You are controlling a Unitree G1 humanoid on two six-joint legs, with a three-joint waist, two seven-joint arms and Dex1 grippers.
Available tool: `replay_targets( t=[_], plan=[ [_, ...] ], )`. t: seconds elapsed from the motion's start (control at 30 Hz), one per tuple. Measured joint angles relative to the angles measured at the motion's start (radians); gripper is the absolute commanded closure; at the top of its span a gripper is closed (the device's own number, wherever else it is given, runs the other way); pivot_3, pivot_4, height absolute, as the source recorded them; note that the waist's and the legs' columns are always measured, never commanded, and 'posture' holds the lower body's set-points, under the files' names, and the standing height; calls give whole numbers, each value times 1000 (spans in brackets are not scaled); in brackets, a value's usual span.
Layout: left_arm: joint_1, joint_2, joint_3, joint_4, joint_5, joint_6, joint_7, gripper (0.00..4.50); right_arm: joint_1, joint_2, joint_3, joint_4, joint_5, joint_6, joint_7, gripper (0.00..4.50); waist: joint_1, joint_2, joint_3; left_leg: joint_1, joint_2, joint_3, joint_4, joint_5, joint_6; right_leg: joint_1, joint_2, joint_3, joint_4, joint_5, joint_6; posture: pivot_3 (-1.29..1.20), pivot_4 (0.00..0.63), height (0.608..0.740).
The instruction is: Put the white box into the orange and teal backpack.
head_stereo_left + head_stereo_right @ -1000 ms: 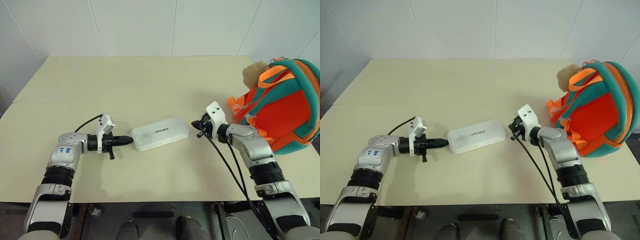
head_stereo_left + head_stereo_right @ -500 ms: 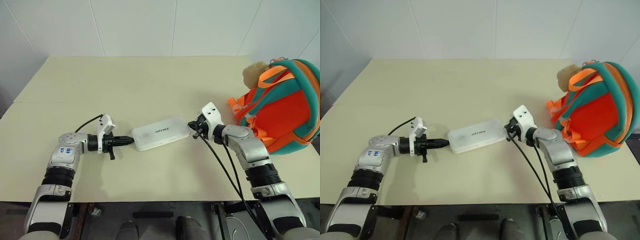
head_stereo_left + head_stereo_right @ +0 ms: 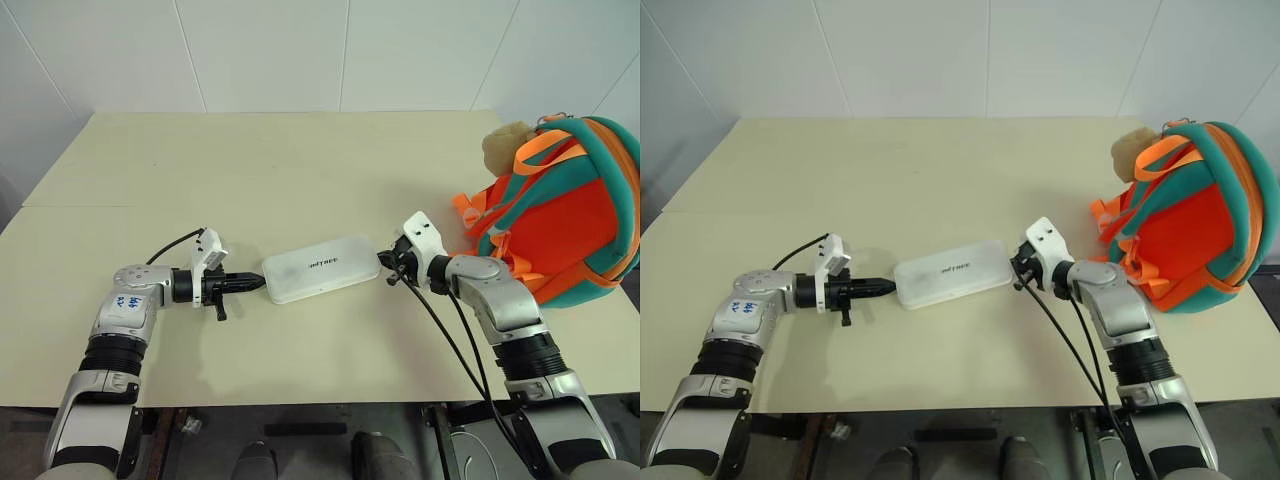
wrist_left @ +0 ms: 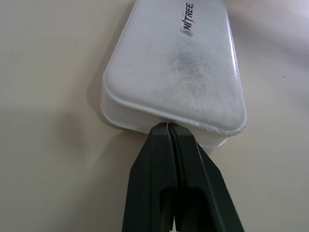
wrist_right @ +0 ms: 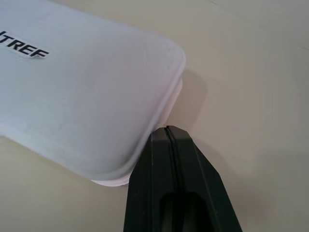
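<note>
- Squeezing is the game right now: the left gripper, fingers pressed together, is sitting at the 9 o'clock end of the white box, its tip touching the short edge.
- The right gripper, fingers likewise pressed flat together, is meeting the box at its 3 o'clock end (the right wrist view is showing the tip just against the rounded corner).
- The box is lying flat on the table, lettering up, roughly at the middle of the front half.
- The orange and teal backpack is standing at about 2 o'clock from the box, well apart from it, with a beige plush toy riding at its top.
- Doing this well, I judge, is calling for even inward pressure from both ends, along the box's long axis, so it is not pivoting or popping out.
- Both tips are looking a touch off-centre on the short edges, so any lift should be going slowly and level.
- Whether the backpack's opening is facing the box, I cannot tell.
</note>
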Motion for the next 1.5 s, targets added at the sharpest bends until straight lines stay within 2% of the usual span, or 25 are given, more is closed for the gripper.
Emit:
replay_targets(
  t=[0.37, 0.8, 1.1, 1.17, 1.5],
  plan=[
    [3, 32, -36, -24, 2, 6, -77, 4462, 146, -125, 6, -271, 36, 138, 86, 4500, 2, 0, 0, -1, 0, 0, 0, 0, -1, 0, 0, 0, -1, 0, 0, 0, 150, 740],
    [49, 50, -119, -203, 1, 99, -174, 4462, 290, -266, -33, -471, 93, 252, 123, 4500, 1, 0, 0, -1, 0, 1, 1, -1, -1, -1, 0, 2, -1, -1, -2, 0, 150, 740],
    [58, 52, -121, -241, 1, 134, -175, 4462, 369, -291, -70, -550, 146, 307, 121, 4500, 2, 0, 0, -1, 0, 2, 1, -1, -1, -1, 0, 3, -2, -2, -4, 0, 150, 740],
    [60, 54, -121, -241, 1, 138, -175, 4462, 375, -291, -74, -558, 151, 310, 120, 4500, 1, 0, 0, -1, 0, 2, 1, -1, -1, -1, 0, 4, -2, -6, -12, 0, 150, 740],
    [64, 69, -139, -276, 0, 176, -175, 4462, 404, -301, -81, -560, 155, 265, 109, 4500, 1, -1, 0, -1, 0, 4, 3, -1, -1, -1, 0, 6, -2, -7, -12, 0, 150, 740]
  ],
)
